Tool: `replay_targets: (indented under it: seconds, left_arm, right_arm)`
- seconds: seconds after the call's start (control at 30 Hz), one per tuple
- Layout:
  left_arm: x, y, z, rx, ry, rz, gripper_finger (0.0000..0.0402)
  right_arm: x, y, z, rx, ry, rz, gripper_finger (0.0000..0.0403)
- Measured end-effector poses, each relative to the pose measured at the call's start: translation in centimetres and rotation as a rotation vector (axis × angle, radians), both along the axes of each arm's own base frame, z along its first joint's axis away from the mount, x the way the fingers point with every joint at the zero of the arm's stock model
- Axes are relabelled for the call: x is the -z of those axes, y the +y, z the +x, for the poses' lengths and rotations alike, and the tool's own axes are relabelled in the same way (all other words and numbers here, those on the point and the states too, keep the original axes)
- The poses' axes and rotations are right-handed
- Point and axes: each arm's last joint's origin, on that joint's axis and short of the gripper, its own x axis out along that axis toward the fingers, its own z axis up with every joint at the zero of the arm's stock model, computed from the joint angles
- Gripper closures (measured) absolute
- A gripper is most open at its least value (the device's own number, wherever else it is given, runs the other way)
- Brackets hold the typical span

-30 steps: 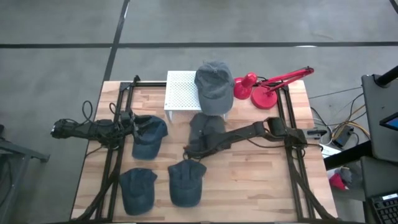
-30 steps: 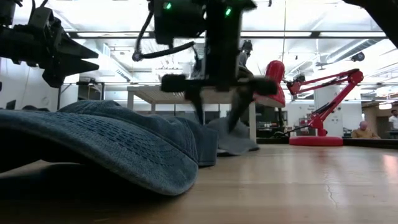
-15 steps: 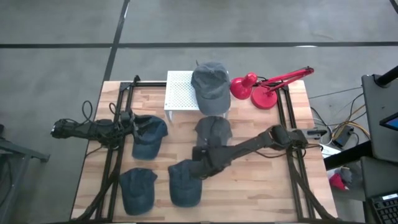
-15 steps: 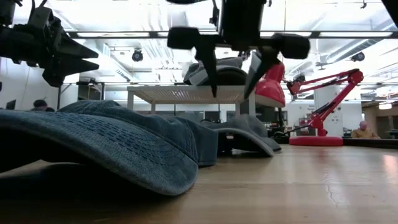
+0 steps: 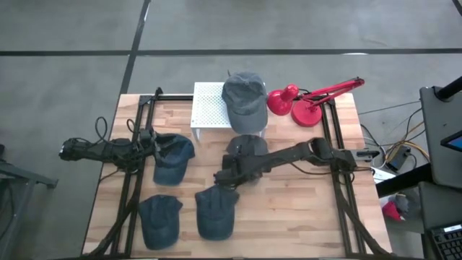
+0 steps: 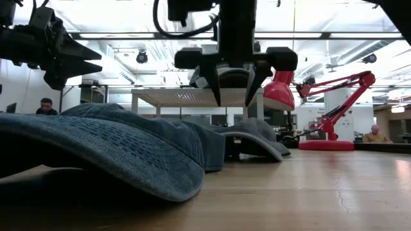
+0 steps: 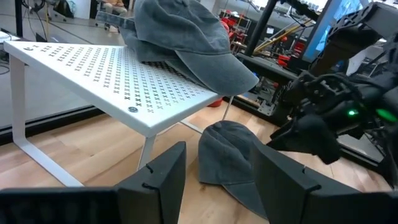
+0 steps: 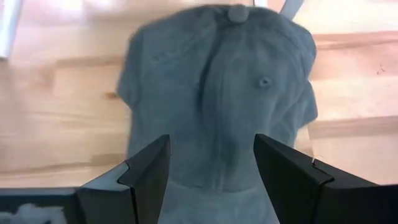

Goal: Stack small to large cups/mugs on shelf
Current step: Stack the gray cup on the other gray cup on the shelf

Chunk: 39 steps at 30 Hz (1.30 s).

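The right tool (image 6: 233,82), its fingers spread and empty, is held directly above the grey cap (image 8: 217,99) lying on the desk (image 5: 303,209) beside the shelf (image 5: 211,108); the crown should be pinched centrally, not the brim.

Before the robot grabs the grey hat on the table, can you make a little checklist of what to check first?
1. Right gripper open: ok, fingers spread.
2. Right gripper over the grey cap on the table: ok, hanging above it, not touching.
3. Nothing held already: ok.
4. Space on the white shelf: ok, one grey cap sits on one side, the other side is bare.
5. Left gripper out of the way: ok, over a blue cap.
6. Cap sizes: cannot tell.
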Motion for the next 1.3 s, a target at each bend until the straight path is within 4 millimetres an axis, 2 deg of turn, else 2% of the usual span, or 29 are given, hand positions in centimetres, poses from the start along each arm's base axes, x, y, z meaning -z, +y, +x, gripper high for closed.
replay_targets:
  seconds: [0.27,0.67,0.93,1.1,1.3]
  left_arm:
    - [-0.3,0.0,-0.1,-0.002,-0.009,-0.001,0.0221]
    - [-0.7,0.0,-0.1,-0.002,-0.056,-0.017,0.022]
    - [-1.3,0.0,-0.1,-0.001,-0.124,-0.05,0.0221]
    - [-1.4,0.0,-0.1,-0.001,-0.139,-0.053,0.0221]
    - [-1.6,0.0,-0.1,-0.001,-0.16,-0.059,0.0221]
  right_arm:
    - [1.5,-0.8,-0.6,-0.003,0.095,0.058,0.0174]
    - [5.1,-1.0,-2.4,0.038,0.239,0.167,0.0174]
    - [7.7,-0.7,-3.9,-0.039,0.366,0.345,0.0179]
    - [8.5,-0.3,-4.5,-0.074,0.399,0.379,0.0213]
    - [8.4,-0.1,-4.7,-0.128,0.418,0.384,0.0294]
